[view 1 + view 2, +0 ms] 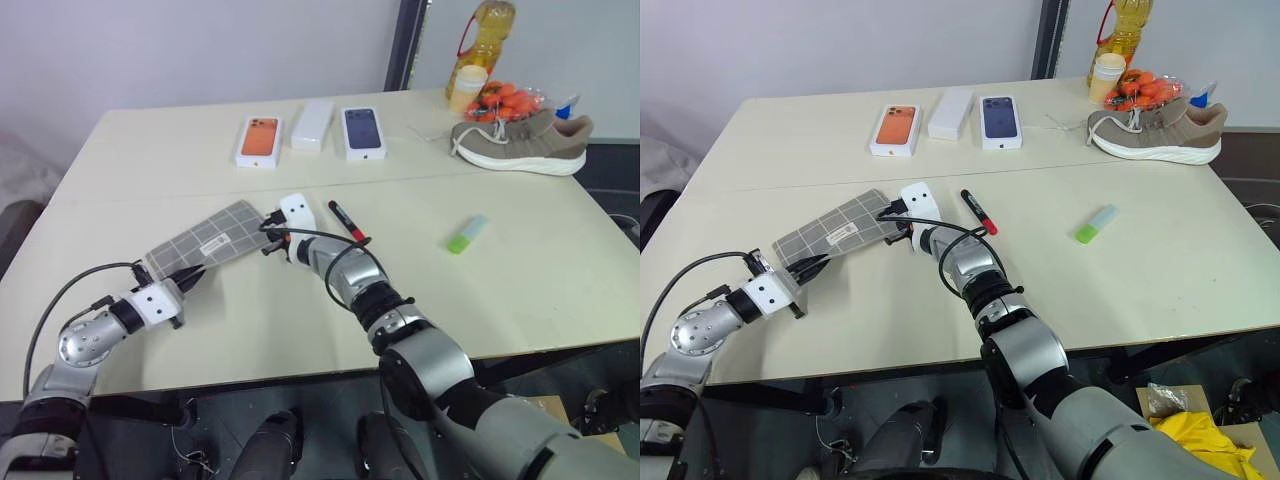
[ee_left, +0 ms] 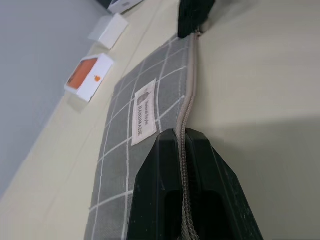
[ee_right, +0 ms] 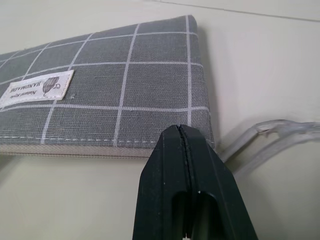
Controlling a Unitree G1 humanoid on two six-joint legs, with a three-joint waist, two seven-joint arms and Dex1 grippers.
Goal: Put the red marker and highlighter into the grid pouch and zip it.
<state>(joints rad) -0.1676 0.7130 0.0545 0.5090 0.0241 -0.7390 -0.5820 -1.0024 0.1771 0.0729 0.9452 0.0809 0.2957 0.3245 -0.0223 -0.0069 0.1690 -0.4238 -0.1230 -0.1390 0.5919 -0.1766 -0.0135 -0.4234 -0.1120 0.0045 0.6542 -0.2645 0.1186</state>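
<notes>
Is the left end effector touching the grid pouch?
Touching. In the left wrist view the left end effector is pinched shut on the zipper edge of the grid pouch.

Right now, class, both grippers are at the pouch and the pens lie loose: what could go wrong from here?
1. The left gripper is shut on the grid pouch at its zipper edge; if that pinch slips, the pouch may slide when the right gripper pulls.
2. The right gripper is shut at the zipper end, perhaps missing the pull.
3. The red marker and highlighter lie outside; zipping now would leave them out.
</notes>
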